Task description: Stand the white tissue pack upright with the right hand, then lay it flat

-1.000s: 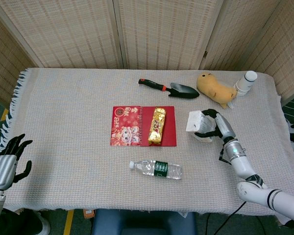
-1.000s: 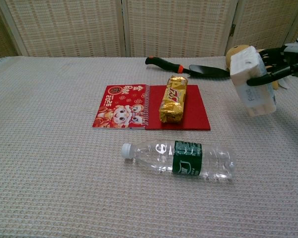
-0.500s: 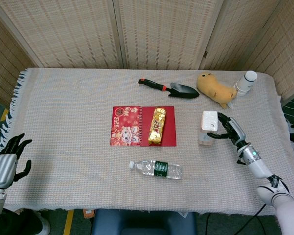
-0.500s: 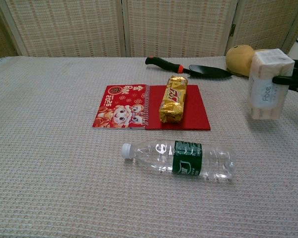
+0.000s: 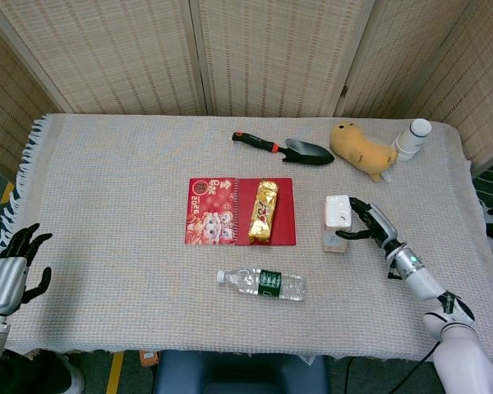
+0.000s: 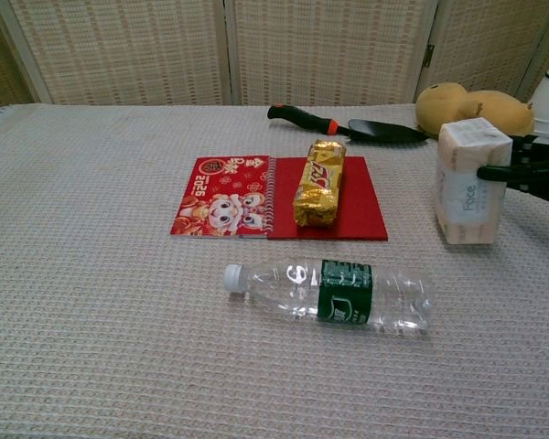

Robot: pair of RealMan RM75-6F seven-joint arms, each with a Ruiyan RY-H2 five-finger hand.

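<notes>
The white tissue pack [image 5: 337,223] [image 6: 469,183] stands upright on the cloth, right of the red booklet. My right hand [image 5: 370,223] [image 6: 531,169] is just to its right and holds it, with fingers [image 5: 350,203] reaching around its far and near sides. In the chest view one dark finger [image 6: 494,171] lies against the pack's right face. My left hand [image 5: 12,267] hangs off the table's left edge, fingers apart and holding nothing; the chest view does not show it.
A red booklet [image 5: 222,212] with a gold snack bar [image 5: 264,211] on it lies at the centre. A water bottle [image 5: 263,283] lies on its side in front. At the back right are a black trowel [image 5: 287,147], a yellow plush toy [image 5: 361,149] and a white bottle [image 5: 412,138].
The pack went from tilted and lifted to upright in the air, then came down slightly left and nearer onto the cloth with my right hand still on it. The left hand stayed put.
</notes>
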